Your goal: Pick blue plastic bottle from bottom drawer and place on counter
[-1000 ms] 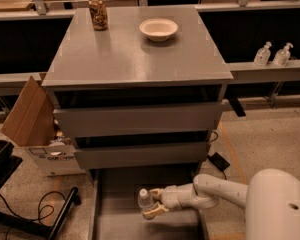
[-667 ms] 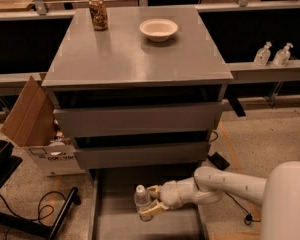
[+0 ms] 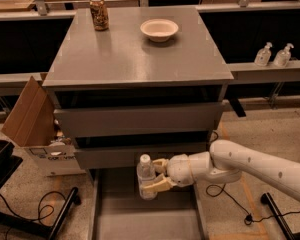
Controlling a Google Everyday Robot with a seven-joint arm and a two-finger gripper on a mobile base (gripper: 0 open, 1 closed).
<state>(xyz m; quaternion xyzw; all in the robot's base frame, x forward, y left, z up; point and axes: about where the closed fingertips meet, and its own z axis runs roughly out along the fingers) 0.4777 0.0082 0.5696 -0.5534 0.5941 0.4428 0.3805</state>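
Two-finger gripper (image 3: 153,176) clamps slim bluish plastic bottle (image 3: 145,170) upright over shallow grey btm drawer (image 3: 145,221) — grip prob. suits standing it on glossy grey counter (image 3: 140,54) above.

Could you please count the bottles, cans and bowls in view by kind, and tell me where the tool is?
water bottle: 1, gripped upright by the tool above the bottom drawer
pump bottles: 2, on the ledge
can: 1, on the counter
bowl: 1, on the counter
Total: 5
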